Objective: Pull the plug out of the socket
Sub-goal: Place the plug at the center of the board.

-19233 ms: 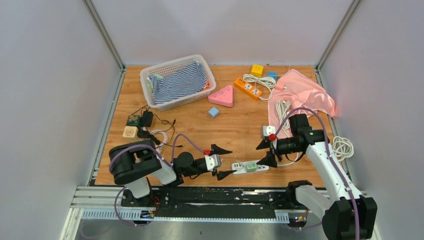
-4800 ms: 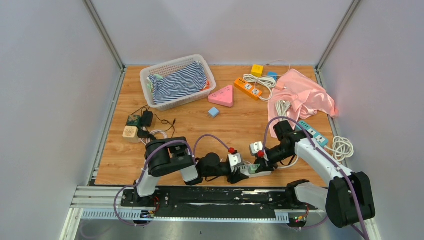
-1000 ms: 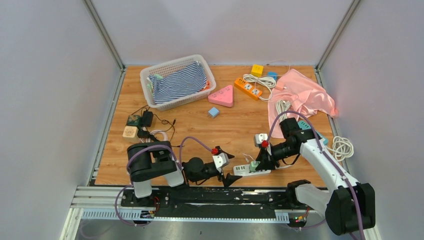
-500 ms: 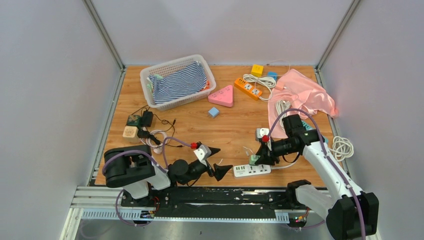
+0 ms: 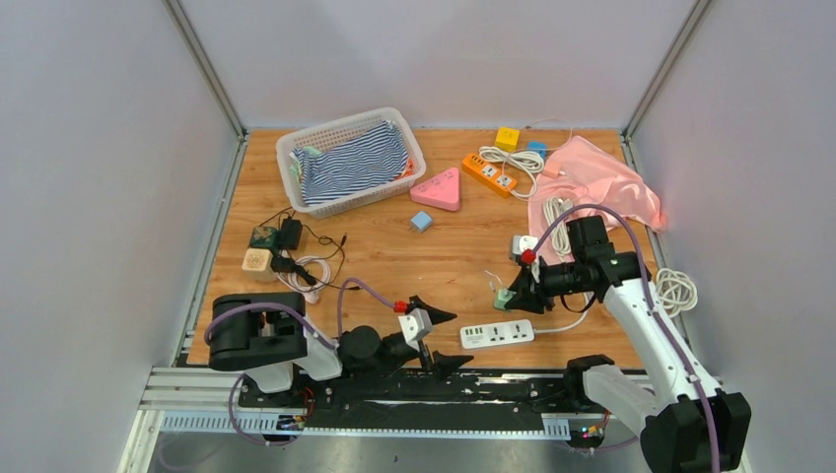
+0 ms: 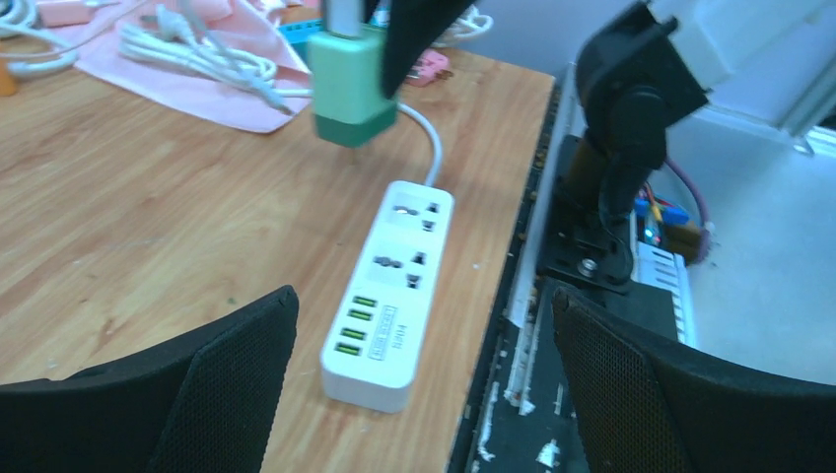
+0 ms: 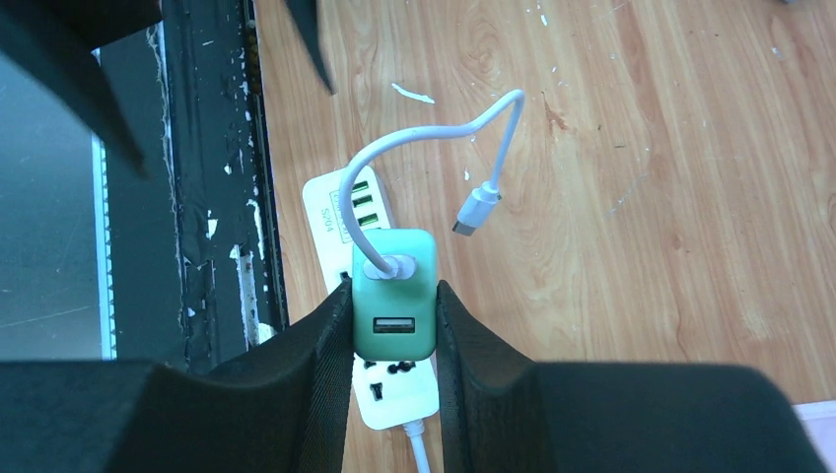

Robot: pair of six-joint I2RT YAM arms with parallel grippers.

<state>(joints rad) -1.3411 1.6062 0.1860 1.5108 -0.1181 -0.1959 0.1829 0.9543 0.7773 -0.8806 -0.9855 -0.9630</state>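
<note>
As the plug is clenched in the right pincer above the power strip, it should be lowered gently beside the power strip; the left pincer is seen released.

I find only one piece of lettering on my feeds: a short line of dark print on the white power strip, running alongside its row of green USB ports. On the left wrist feed it is a grey smear, too small for me to read. On the right wrist feed it looks like a few characters, possibly starting with an S, but I cannot tell the rest. The green plug carries no marking I can read. From the top camera, nothing is legible to me.
</note>
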